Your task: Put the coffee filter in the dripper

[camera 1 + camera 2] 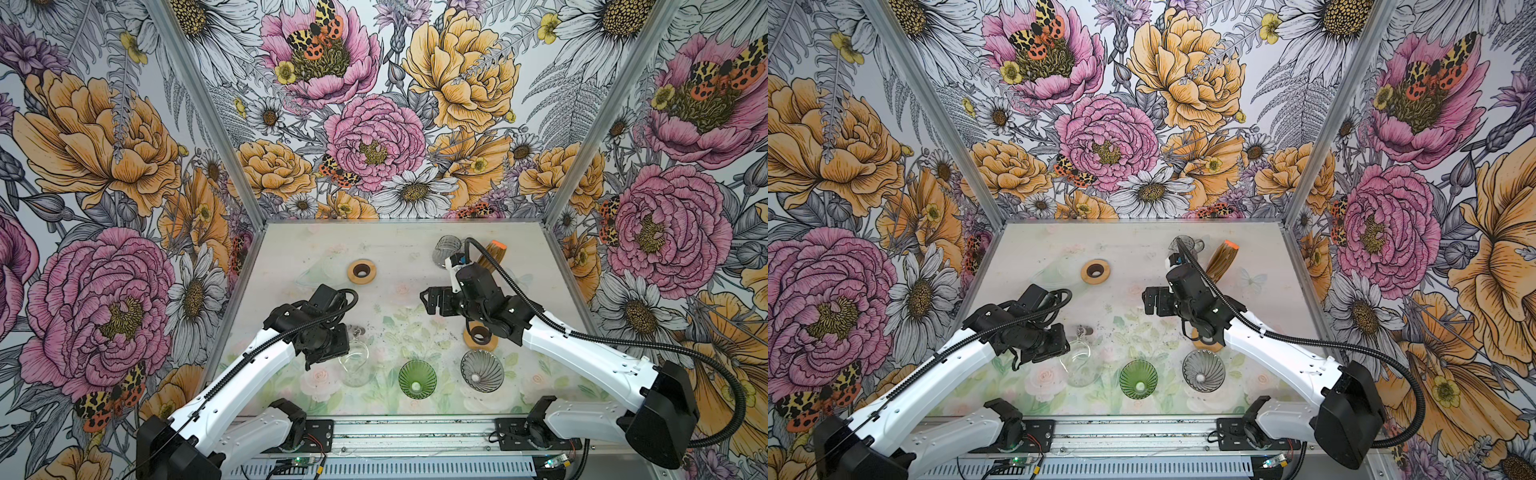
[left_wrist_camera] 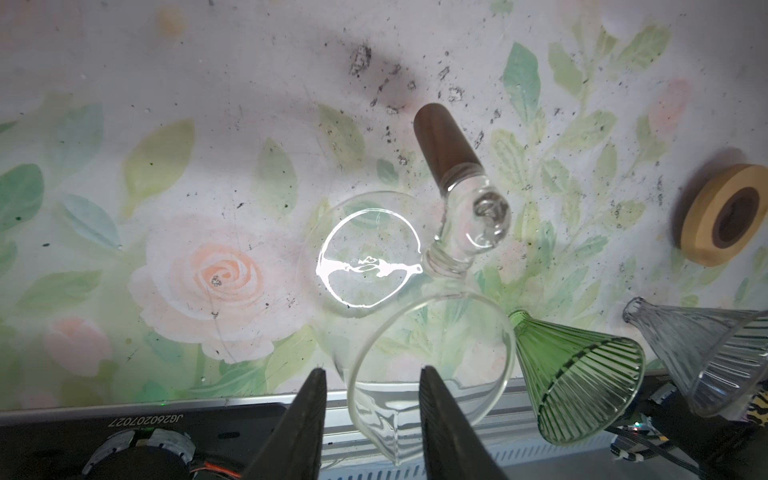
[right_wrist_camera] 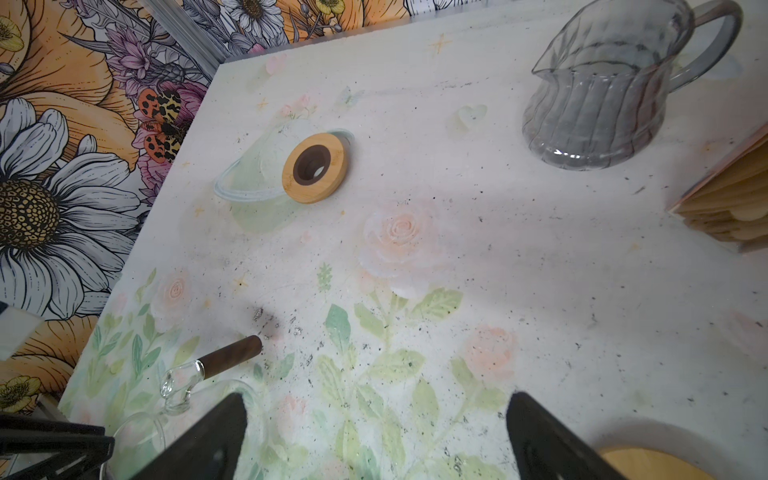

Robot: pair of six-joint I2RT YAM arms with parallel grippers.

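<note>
My left hand (image 2: pixel 372 374) is at the clear glass server (image 2: pixel 415 332), low and left of centre in both top views. Its fingers stand partly apart with the server's wall between them, one inside the mouth and one outside beside the spout. There is a sliver of gap on the outer side, so I call it open and not yet clamped. My right hand (image 3: pixel 378 399) is spread wide and empty over bare counter (image 3: pixel 457 270), near the middle of the frame.

The coffee filters (image 1: pixel 492 255) are near neither hand. They are a brown pleated stack at the upper right of the counter, just beside the grey jug (image 1: pixel 446 249). The green dripper (image 1: pixel 417 379) and the grey dripper (image 1: pixel 482 370) sit along the lower edge, well apart from the stack (which one is meant I cannot tell, and an empty wooden collar (image 3: pixel 314 166) lies flat toward the upper left).

I expect a filter to be almost weightless, thin and limp, easy to crease and likely to cling to its neighbours. I would pinch only the outermost sheet at its free top edge, lightly. My right hand is the nearer one for that, and I would peel the sheet away slowly so the others are not dragged along.
</note>
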